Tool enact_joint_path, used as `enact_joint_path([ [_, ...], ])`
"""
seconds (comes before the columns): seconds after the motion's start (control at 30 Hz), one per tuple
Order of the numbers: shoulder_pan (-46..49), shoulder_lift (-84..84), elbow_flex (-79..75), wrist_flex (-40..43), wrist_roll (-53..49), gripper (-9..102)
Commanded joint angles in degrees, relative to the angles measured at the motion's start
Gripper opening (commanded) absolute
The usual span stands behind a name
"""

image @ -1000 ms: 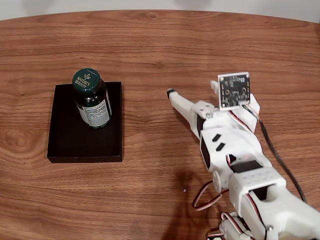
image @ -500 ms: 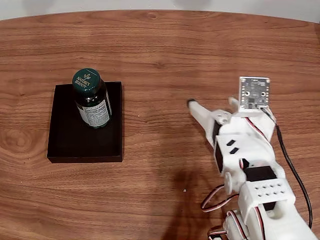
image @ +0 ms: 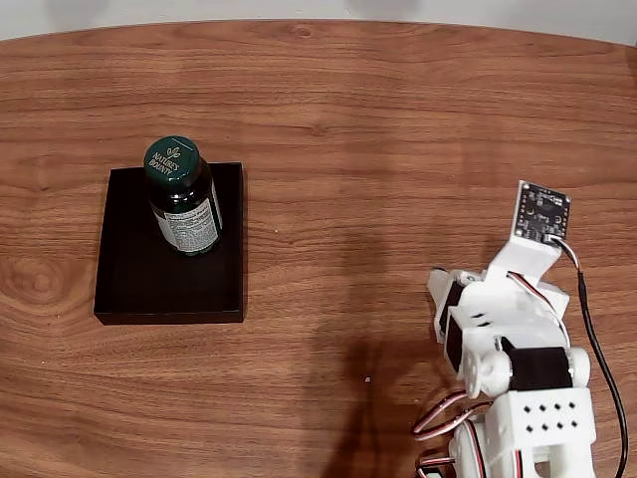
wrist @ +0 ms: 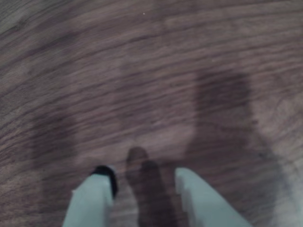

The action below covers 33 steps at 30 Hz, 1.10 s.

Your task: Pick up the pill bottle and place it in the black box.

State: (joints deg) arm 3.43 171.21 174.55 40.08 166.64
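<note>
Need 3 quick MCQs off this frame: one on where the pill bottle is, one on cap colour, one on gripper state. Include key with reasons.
1. Where does the pill bottle stand?
A. On the bare table
B. Inside the black box
C. Between the gripper's fingers

2. What colour is the bottle's cap?
A. White
B. Red
C. Dark green

3. What is the gripper's state?
A. Open, holding nothing
B. Shut on the bottle
C. Shut on the box

Key:
1 B: in the fixed view the pill bottle stands upright in the black box, toward its far edge.
2 C: the cap is dark green with gold print.
3 A: in the wrist view the gripper has a gap between its fingers, with the wooden table showing through it.
</note>
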Motion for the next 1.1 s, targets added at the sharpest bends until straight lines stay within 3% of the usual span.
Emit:
enact_joint_path([
  [0.0,-1.76,8.70,-0.97,8.96,-3.16,4],
  [0.23,-2.72,16.17,-0.97,21.45,-8.70,0],
  [0.7,-2.64,18.37,-0.97,29.88,-17.05,0],
  [1.07,-3.34,20.13,-0.97,36.65,-9.84,0],
])
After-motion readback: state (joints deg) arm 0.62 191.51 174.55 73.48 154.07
